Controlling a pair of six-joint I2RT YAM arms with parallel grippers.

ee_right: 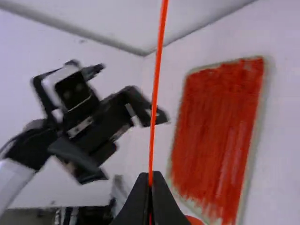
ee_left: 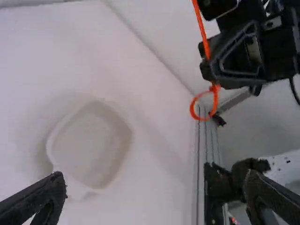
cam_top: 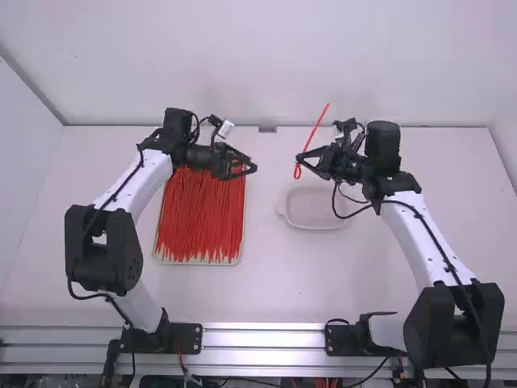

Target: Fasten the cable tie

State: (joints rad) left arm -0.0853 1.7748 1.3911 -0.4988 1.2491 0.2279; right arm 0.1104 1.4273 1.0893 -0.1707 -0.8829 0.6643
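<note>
Stock of spare red ties (cam_top: 202,214) fills a flat tray (cam_top: 198,263) on the left part of the white table (cam_top: 266,283). Above the far end of this tray hangs the left gripper (cam_top: 246,168); its fingers (ee_left: 40,201) stand wide apart and have hold of nothing. To the right of it, in the air between the two arms, is the cable tie (cam_top: 316,129) of the task. Its lower end is already bent into a small closed loop (ee_left: 202,105), and the long tail rises steeply above. The right gripper (cam_top: 310,159) has it pinched just above the loop, with the fingers pressed together on the strap (ee_right: 157,93). Below this gripper, on the table, lies a shallow pale container (cam_top: 317,208), with nothing in it as far as I can see. I judge that the threading is done, because the tail seems to pass through the head, and that the tightening is too, and that the step in hand is taking the looped tie to the pale container. The next move probably calls for the right gripper to lower the looped tie into the container, while the left one stays over the tray. The thin strap can slip easily.
</note>
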